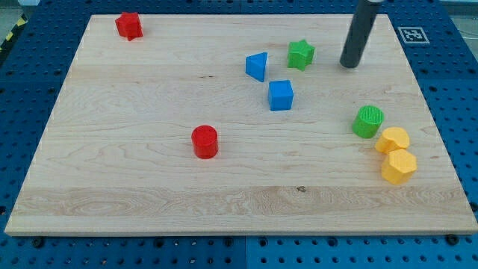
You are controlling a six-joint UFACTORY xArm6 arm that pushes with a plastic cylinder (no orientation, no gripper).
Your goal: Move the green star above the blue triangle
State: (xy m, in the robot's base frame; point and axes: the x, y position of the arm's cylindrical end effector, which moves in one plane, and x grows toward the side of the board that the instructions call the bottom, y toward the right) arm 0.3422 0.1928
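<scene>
Camera view, bare rod, no claw, my tip (pixel 349 64) right of green star (pixel 301 54), blue triangle (pixel 257 66), blue cube (pixel 281 95) below.

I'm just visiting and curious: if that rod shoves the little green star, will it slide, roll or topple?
Probably slide: the green star sits flat and squat on the smooth wooden board, so toppling seems unlikely. Its points may make it spin if my tip, now apart on the view's right, hits off-centre. It looks light.
</scene>
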